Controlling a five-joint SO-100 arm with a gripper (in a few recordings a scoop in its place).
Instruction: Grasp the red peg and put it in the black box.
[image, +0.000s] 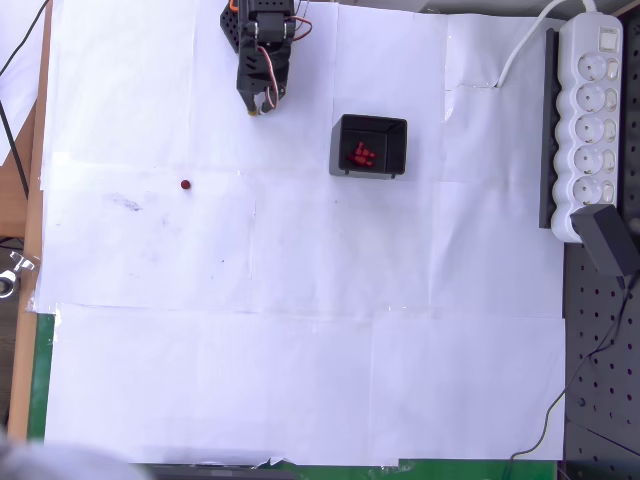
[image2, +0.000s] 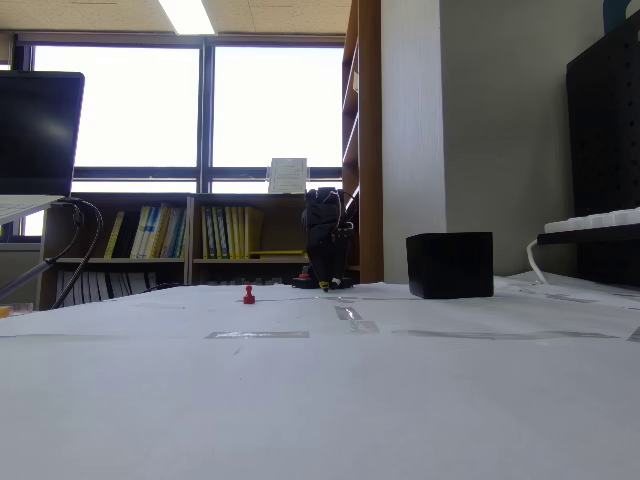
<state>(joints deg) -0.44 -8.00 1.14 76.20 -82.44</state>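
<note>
In the overhead view I see the peg (image: 186, 185) on the paper, well apart from the gripper (image: 263, 106), down-left of it. Box (image: 369, 146) sits right of the gripper. I cannot tell whether the jaws are parted.

The red peg (image: 185, 184) is a dark-red dot on white paper sheets (image: 300, 300) that cover the worktop (image: 38, 370), whose bare edge shows green at the bottom and brown wood along the left. In the fixed view the peg (image2: 249, 294) reads brighter red. The black box (image: 369, 146) has a dark inside holding several bright red pieces (image: 362, 154). The arm and its pincer (image: 262, 103) are black, with orange and red wires near the top. A white power strip (image: 588, 120) lies beside a long black strip (image: 548, 130), with a black adapter (image: 608, 240) on a black perforated board (image: 600, 380). Faint grey smudges (image: 125, 202) mark the paper.
</note>
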